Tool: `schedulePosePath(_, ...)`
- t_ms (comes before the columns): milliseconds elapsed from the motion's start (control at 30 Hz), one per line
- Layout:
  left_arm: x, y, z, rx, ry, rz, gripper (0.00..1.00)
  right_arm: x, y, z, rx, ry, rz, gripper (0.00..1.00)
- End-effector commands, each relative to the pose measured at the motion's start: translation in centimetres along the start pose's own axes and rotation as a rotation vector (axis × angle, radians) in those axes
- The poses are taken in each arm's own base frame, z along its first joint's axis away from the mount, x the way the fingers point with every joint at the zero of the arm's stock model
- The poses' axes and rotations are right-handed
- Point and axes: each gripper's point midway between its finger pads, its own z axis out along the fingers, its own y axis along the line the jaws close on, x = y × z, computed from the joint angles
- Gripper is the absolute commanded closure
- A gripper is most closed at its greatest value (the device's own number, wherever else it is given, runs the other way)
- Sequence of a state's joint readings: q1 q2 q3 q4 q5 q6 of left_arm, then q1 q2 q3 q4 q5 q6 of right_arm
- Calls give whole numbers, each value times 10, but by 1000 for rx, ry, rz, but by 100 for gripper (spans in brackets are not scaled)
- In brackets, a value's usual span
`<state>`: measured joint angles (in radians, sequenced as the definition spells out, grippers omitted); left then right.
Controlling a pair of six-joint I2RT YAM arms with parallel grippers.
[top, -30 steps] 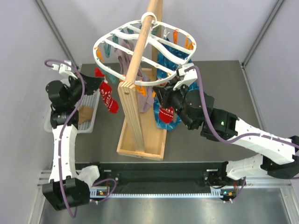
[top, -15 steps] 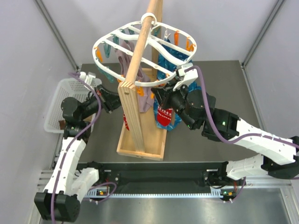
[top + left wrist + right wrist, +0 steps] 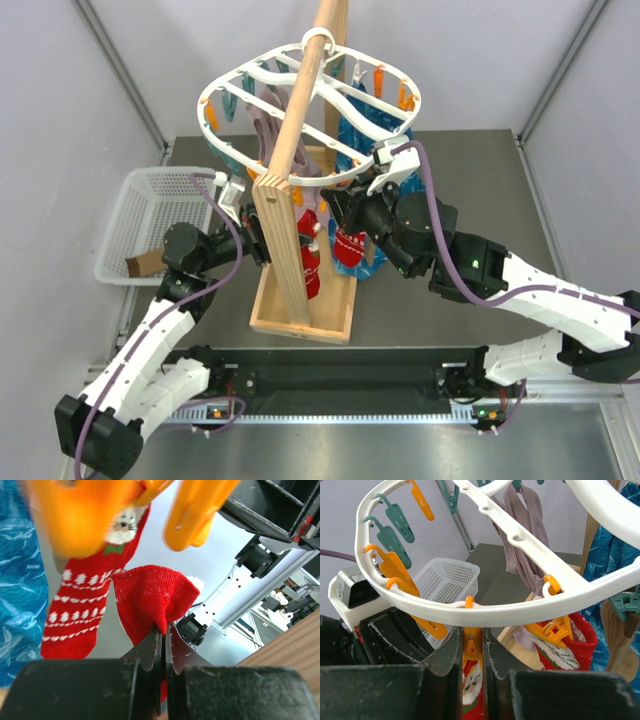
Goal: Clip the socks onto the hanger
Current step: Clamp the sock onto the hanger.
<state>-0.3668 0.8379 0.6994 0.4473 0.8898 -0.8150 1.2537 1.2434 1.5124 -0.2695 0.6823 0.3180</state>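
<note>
**Left arm now at the hanger with a sock**

The wooden pole stand (image 3: 290, 120) carries the white plastic oval hanger (image 3: 530, 611), which has wavy crossbars. A second ago the left arm was over the white mesh basket (image 3: 120, 230); it is now beside the stand. The left gripper (image 3: 163, 630) is pinched tight on a fold of a red knitted sock (image 3: 150, 595), just under the pegs. The right gripper (image 3: 471, 637) is clamped on a smooth orange plastic peg (image 3: 471, 651) at the hanger's rim.

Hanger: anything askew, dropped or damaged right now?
Nothing stands out. The hanger looks intact, the left claw pinches a red sock by its edge, and the right claw squeezes an orange peg under the ring.
</note>
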Motion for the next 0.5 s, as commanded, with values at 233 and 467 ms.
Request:
schedulePosePath(233,-14,-12,11,25,-61,131,100,-3,5,0,-25,2,26,100)
schedulePosePath(467,-24,-18,11,30,-80,161,100,2,6,0,-31,12,34,100)
